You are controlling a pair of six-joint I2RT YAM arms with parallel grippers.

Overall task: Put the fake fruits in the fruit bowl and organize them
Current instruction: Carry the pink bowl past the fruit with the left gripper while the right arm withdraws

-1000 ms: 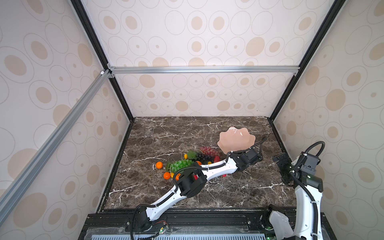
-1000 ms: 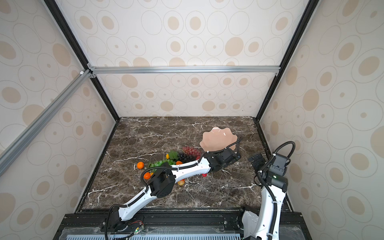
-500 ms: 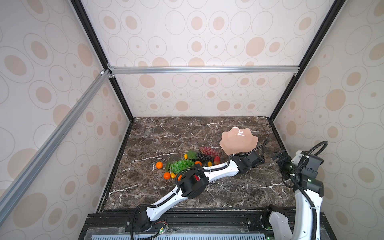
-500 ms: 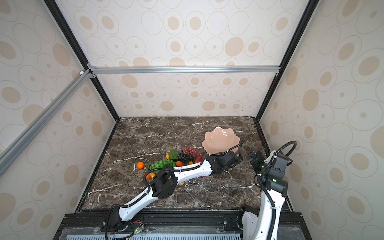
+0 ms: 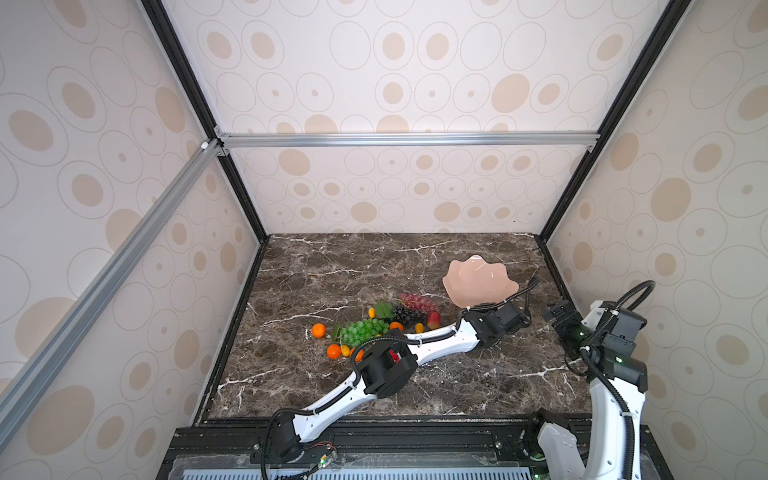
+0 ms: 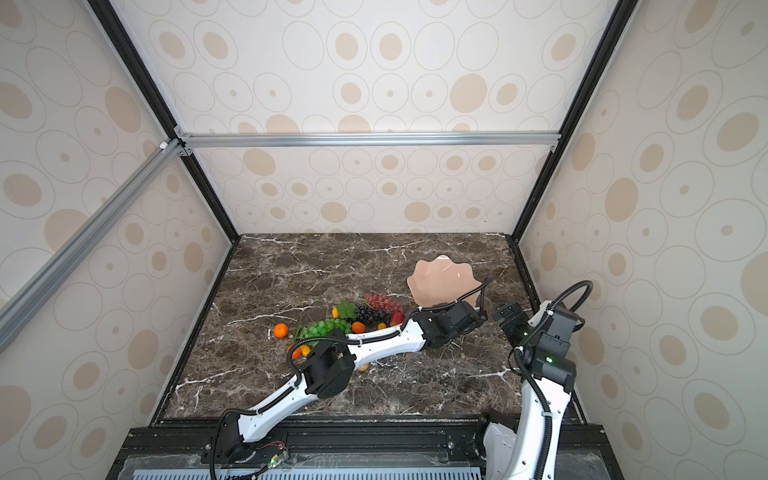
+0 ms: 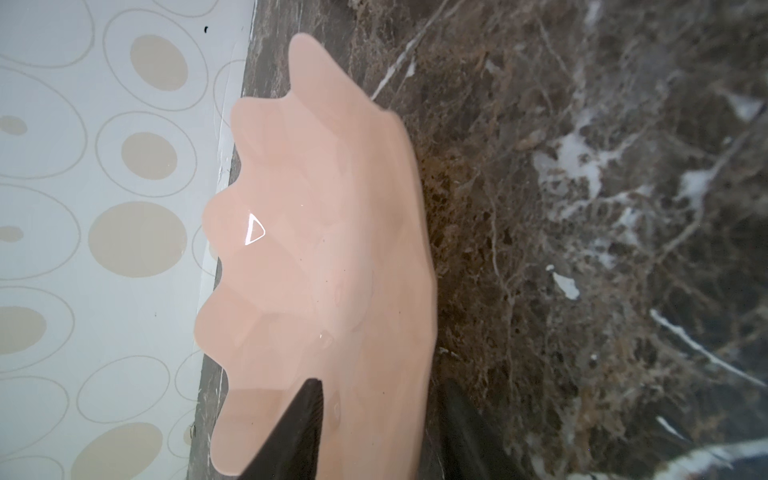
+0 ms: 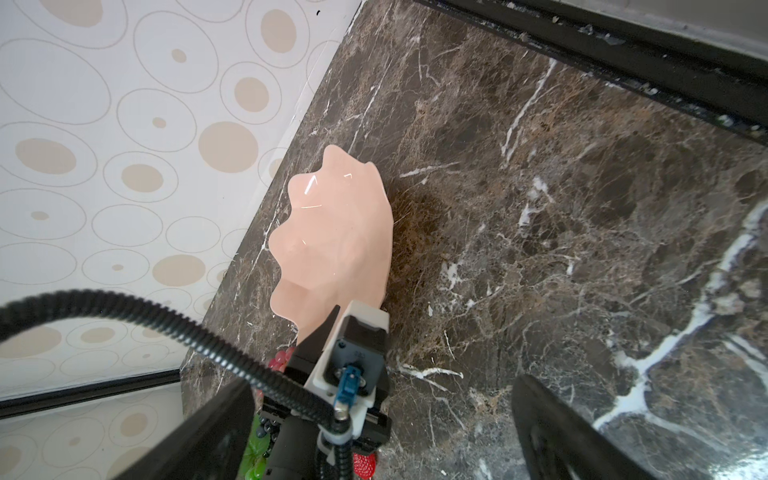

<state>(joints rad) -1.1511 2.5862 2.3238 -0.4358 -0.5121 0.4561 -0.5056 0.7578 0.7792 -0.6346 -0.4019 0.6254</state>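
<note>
The pale pink fruit bowl sits at the back right of the marble table. My left gripper reaches across to its near rim. One finger lies over the bowl's inside and the other outside the rim, with a wide gap between them. The fake fruits lie left of the bowl: green grapes, dark grapes, red grapes, a strawberry, oranges and small yellow ovals. My right gripper hangs open and empty, right of the left wrist.
The left arm stretches diagonally across the table's front half, over some of the fruit. The back wall and the right wall with its black frame edge stand close to the bowl. Bare marble lies at the back left.
The left gripper's jaws have parted after being shut on the bowl's rim. The bowl was shifted slightly toward the right. The right arm has hardly moved.
</note>
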